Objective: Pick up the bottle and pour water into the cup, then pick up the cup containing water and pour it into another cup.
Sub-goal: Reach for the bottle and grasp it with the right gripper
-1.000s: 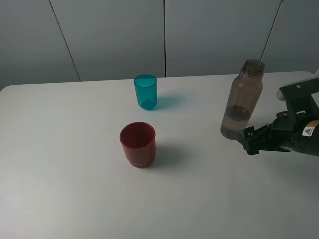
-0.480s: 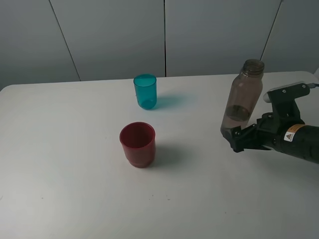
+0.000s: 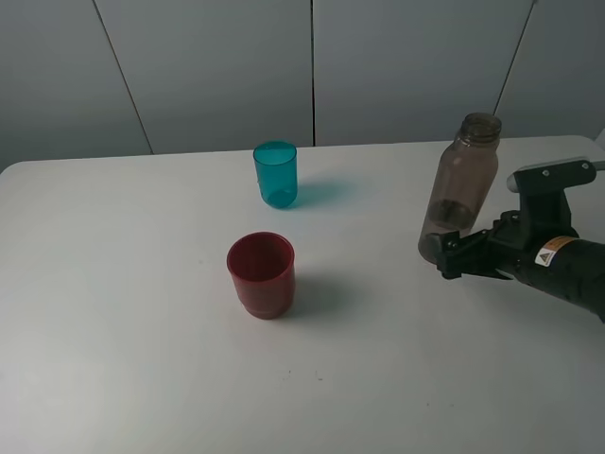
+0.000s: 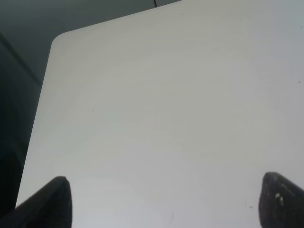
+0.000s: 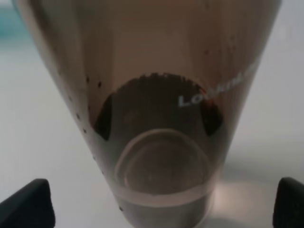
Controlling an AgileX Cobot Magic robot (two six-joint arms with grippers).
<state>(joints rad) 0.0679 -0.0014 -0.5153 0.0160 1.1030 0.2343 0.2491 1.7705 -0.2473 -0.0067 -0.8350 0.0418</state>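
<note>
The red cup (image 3: 261, 274) stands nearest, left of the counter's (image 3: 123, 359) middle: squat, opaque, with a narrower stepped base, upright and mouth up. Farther back on the right stands the bottle (image 3: 460, 189), tall, smoky grey-brown and see-through, with a narrow threaded neck, no cap and a darker band low on its body. In the right wrist view the bottle (image 5: 161, 118) fills the frame, showing a dark patch, white lettering and a round base on the counter. The right arm (image 3: 558, 265) reaches in low from the right edge. Its jaws are apart, 1 tip on each side of the bottle's base, and neither tip clearly touches it. Farthest back stands the teal cup (image 3: 275, 174), slim, straight-sided, see-through and upright.

There are 1 bottle, 2 cups and 1 arm in the high view. The left jaws show only in the left wrist view, apart above bare counter (image 4: 156, 118) near a rounded corner, holding nothing.

The near half of the counter is bare on both sides of the red cup. The 2 cups are well apart, and the bottle is well apart from both. The teal cup is near the far edge, with grey wall panels (image 3: 217, 66) behind it.
</note>
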